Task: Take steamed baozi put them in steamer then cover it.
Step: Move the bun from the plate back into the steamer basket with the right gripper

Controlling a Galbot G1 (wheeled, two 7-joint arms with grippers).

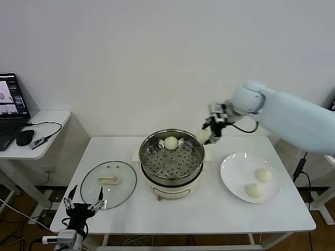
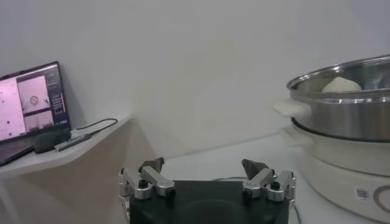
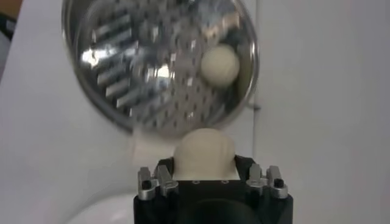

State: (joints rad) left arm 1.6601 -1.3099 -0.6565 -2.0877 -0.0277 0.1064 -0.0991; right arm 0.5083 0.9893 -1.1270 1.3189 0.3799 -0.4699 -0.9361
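The steel steamer (image 1: 172, 162) sits mid-table on its cream pot base and holds one baozi (image 1: 170, 141) at its far side, also visible in the right wrist view (image 3: 220, 65). My right gripper (image 1: 212, 135) hovers just past the steamer's back right rim, shut on another baozi (image 3: 205, 152). Two more baozi (image 1: 263, 175) (image 1: 254, 190) lie on the white plate (image 1: 233, 170) to the right. The glass cover (image 1: 108, 182) rests flat on the table left of the steamer. My left gripper (image 1: 82, 204) stays low at the front left, open and holding nothing.
A side desk at far left carries a laptop (image 1: 10, 107), a mouse (image 1: 24, 137) and a cable. The wall stands close behind the table.
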